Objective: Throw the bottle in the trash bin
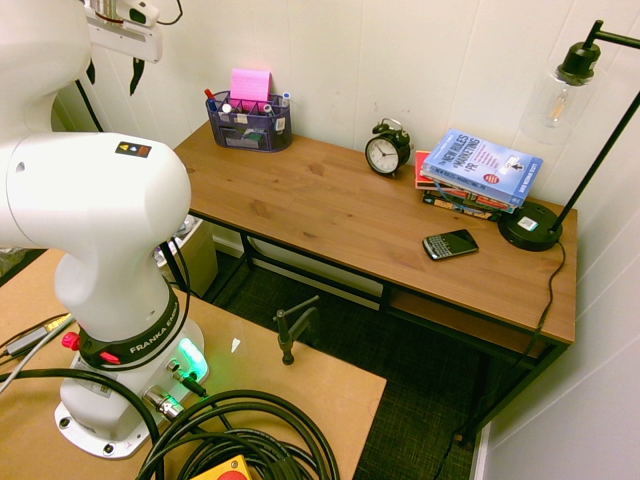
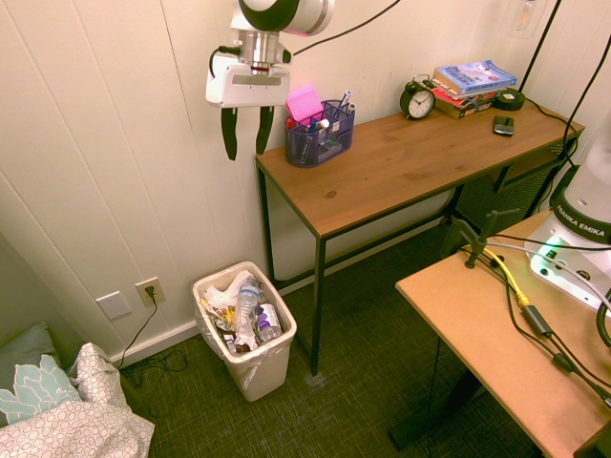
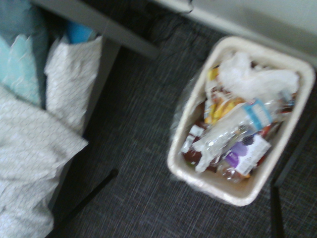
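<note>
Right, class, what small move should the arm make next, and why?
Probably draw the gripper back from over the trash bin toward a rest position: its fingers are apart with nothing between them, and a clear bottle lies among the rubbish inside the bin, so the throw looks done.

The trash bin [image 3: 179,144] stands on dark carpet [image 3: 133,129]. A clear bottle [image 3: 233,124] lies inside among wrappers, its blue band [image 3: 258,114] towards one o'clock.
</note>
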{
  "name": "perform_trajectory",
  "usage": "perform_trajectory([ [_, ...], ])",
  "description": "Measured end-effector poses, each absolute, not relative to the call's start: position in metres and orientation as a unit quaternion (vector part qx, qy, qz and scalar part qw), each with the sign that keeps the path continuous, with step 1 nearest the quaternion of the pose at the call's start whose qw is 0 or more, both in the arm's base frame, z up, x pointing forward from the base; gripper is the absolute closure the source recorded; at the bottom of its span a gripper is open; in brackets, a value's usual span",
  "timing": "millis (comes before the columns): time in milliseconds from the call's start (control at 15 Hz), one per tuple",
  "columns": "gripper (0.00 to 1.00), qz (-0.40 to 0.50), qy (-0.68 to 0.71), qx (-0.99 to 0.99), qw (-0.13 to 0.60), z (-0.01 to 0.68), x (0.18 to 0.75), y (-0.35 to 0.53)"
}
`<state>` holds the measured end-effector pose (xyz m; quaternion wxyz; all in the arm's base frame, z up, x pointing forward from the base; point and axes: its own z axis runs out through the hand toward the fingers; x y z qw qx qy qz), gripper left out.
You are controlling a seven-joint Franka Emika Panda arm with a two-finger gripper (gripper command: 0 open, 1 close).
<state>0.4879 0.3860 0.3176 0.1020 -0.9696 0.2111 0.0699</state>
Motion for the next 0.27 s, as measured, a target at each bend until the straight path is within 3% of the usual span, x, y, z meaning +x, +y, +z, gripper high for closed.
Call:
perform_trajectory([
  [267,0.00,-0.009,0.286,-0.957,0.054,0.351,0.461,0.313],
])
